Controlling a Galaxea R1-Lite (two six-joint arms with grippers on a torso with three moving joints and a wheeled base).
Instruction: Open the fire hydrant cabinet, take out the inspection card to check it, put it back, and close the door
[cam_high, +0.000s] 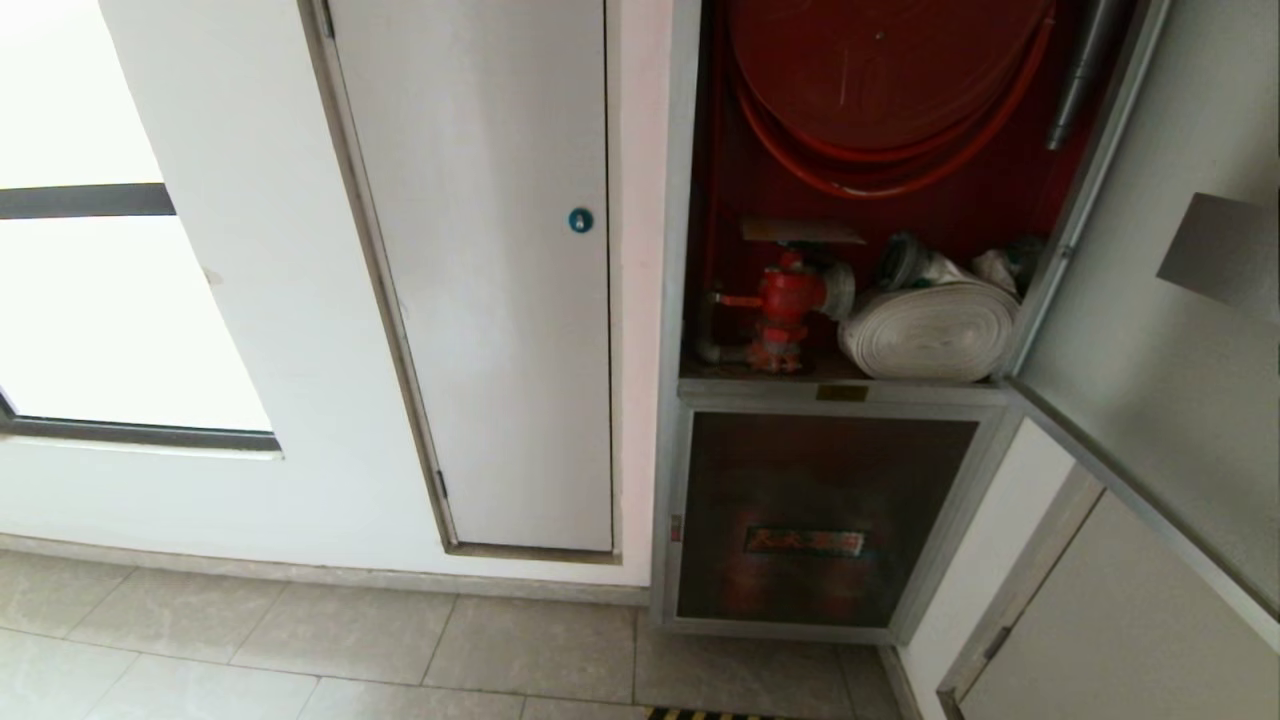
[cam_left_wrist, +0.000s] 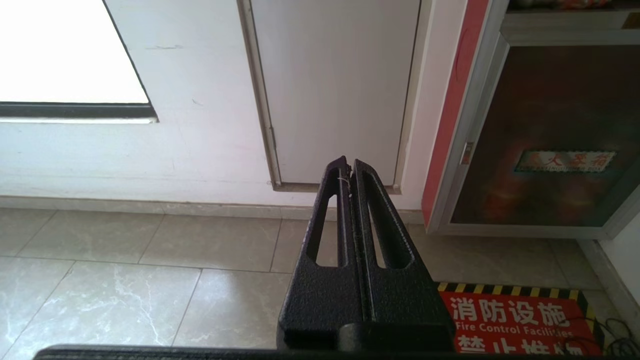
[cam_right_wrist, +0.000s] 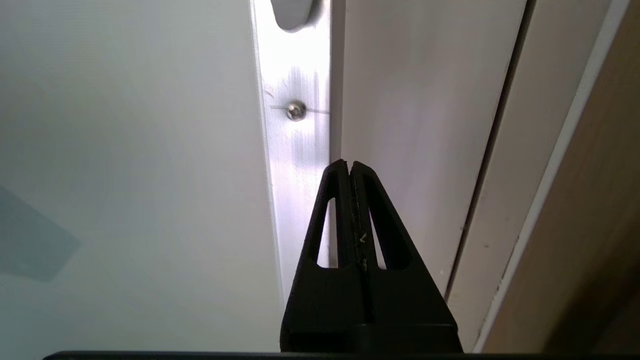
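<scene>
The fire hydrant cabinet (cam_high: 690, 200) stands open, showing its red interior, a red hose reel (cam_high: 880, 70), a red valve (cam_high: 785, 300) and a white rolled hose (cam_high: 930, 330). The door (cam_high: 1150, 330) is swung out to the right. In the right wrist view my right gripper (cam_right_wrist: 349, 164) is shut and empty, its tips close to the door's silver frame strip (cam_right_wrist: 297, 150) below a screw (cam_right_wrist: 296, 110). My left gripper (cam_left_wrist: 349, 161) is shut and empty, parked low and pointing at the wall's foot. I cannot make out the inspection card. Neither arm shows in the head view.
A plain white panel with a blue round lock (cam_high: 580, 220) is left of the cabinet. A smaller lower glass panel (cam_high: 815, 520) sits under the open compartment. A red floor sign (cam_left_wrist: 515, 320) with a striped edge lies on the tiles. A bright window (cam_high: 90, 300) is far left.
</scene>
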